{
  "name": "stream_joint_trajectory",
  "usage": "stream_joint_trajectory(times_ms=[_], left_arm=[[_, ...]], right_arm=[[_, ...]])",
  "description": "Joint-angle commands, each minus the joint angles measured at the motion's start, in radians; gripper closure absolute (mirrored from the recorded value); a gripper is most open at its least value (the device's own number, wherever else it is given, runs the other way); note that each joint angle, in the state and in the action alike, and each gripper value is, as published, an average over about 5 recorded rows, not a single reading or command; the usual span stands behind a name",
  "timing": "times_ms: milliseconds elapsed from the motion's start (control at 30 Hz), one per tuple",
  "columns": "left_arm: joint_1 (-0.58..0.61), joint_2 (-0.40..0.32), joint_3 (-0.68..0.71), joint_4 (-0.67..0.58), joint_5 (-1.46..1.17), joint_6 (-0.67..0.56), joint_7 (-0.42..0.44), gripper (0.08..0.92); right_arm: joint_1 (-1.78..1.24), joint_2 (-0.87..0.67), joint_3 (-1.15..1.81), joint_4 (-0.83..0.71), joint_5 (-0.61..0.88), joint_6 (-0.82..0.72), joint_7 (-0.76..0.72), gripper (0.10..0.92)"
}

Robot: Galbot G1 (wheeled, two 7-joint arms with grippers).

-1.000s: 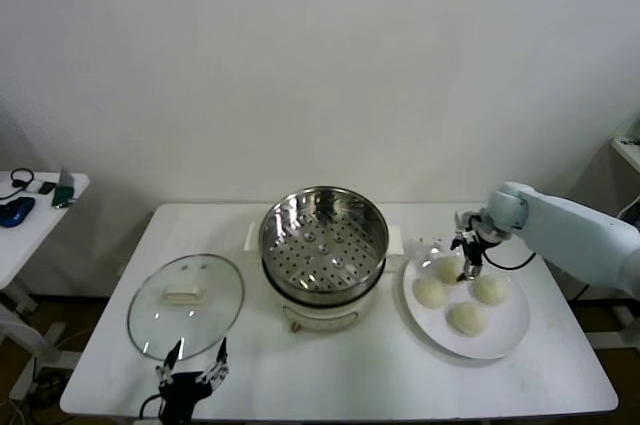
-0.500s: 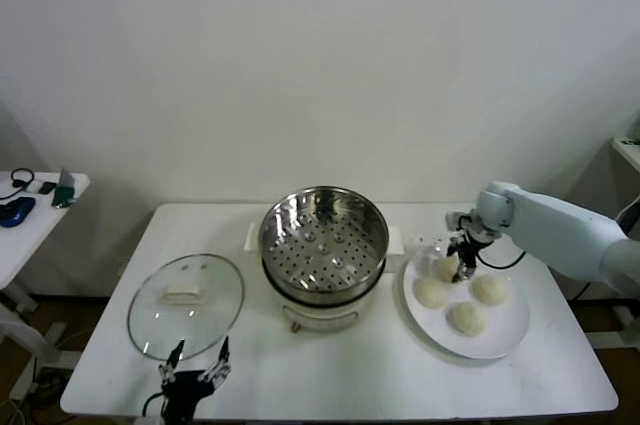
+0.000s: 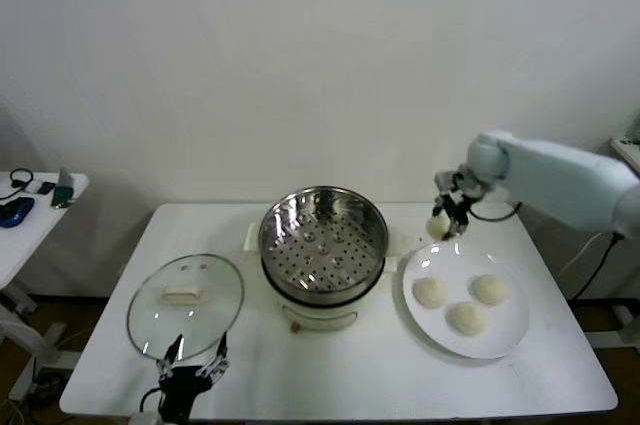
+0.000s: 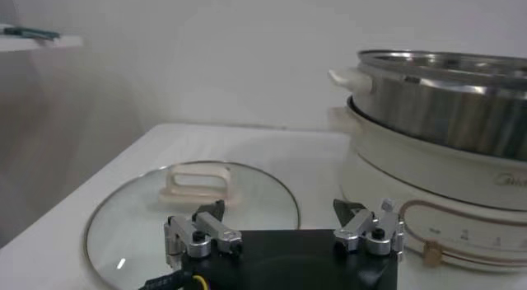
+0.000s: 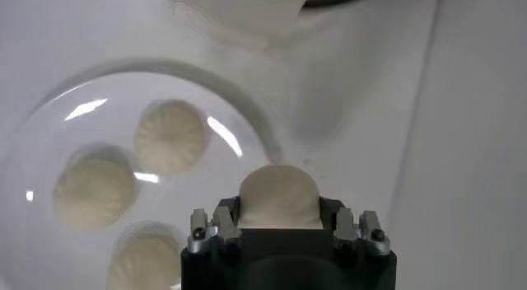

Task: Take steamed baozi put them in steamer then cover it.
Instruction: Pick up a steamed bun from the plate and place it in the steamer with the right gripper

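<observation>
My right gripper (image 3: 448,217) is shut on one cream-white steamed baozi (image 3: 438,227) (image 5: 278,195), held in the air above the far left edge of the white plate (image 3: 500,340). Three more baozi (image 3: 430,292) (image 3: 489,289) (image 3: 467,318) lie on that plate. The steel steamer (image 3: 324,235) stands empty on its cream cooker base (image 4: 428,164) at the table's middle. The glass cover (image 3: 186,303) (image 4: 193,222) lies flat at the front left. My left gripper (image 3: 192,363) (image 4: 280,222) hovers open at the cover's near edge.
A small side table (image 3: 30,210) with dark gadgets stands to the far left. Bare white tabletop (image 3: 330,370) stretches along the front edge between the cover and the plate. A white wall (image 3: 300,65) backs the scene.
My right gripper closed on one baozi, lifted it off the plate and carried it up and slightly toward the steamer. The left arm stayed put.
</observation>
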Motion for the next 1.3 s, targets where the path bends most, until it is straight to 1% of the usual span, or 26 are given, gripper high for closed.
stream_joint_trajectory(times_ms=[33, 133, 233, 300, 400, 600, 800, 1100, 1200, 1300], left_arm=[[-0.008, 0.005, 0.006, -0.001, -0.001, 0.003, 0.000, 0.177], [-0.012, 0.005, 0.008, 0.001, 0.000, 0.005, 0.000, 0.177], [-0.014, 0.005, 0.009, 0.004, 0.003, 0.003, -0.001, 0.177], [-0.013, 0.005, 0.007, 0.005, 0.005, 0.000, -0.001, 0.177], [-0.010, 0.006, 0.005, 0.007, 0.004, -0.003, -0.001, 0.177], [-0.008, 0.008, 0.004, 0.013, 0.002, -0.006, -0.001, 0.177], [-0.012, 0.005, 0.010, 0.020, 0.004, -0.010, -0.002, 0.177], [-0.014, 0.006, 0.008, 0.024, -0.001, -0.011, -0.002, 0.177], [-0.012, 0.006, 0.008, 0.021, -0.001, -0.011, -0.003, 0.177], [-0.009, 0.005, 0.007, 0.016, -0.001, -0.010, -0.003, 0.177]], right_arm=[[0.344, 0.155, -0.086, 0.259, 0.019, 0.230, -0.016, 0.431], [0.312, 0.208, -0.073, 0.348, -0.045, 0.257, 0.017, 0.431], [0.233, 0.257, -0.066, 0.363, -0.142, 0.289, 0.058, 0.431], [0.164, 0.287, -0.059, 0.325, -0.227, 0.321, 0.086, 0.431], [0.061, 0.325, -0.043, 0.224, -0.355, 0.369, 0.122, 0.431], [-0.099, 0.371, 0.000, 0.040, -0.527, 0.421, 0.185, 0.430], [-0.201, 0.399, 0.022, -0.077, -0.559, 0.429, 0.222, 0.423], [-0.241, 0.429, 0.032, -0.155, -0.562, 0.449, 0.214, 0.413], [-0.232, 0.432, 0.026, -0.159, -0.535, 0.456, 0.203, 0.377], [-0.205, 0.423, 0.025, -0.147, -0.494, 0.456, 0.206, 0.299]])
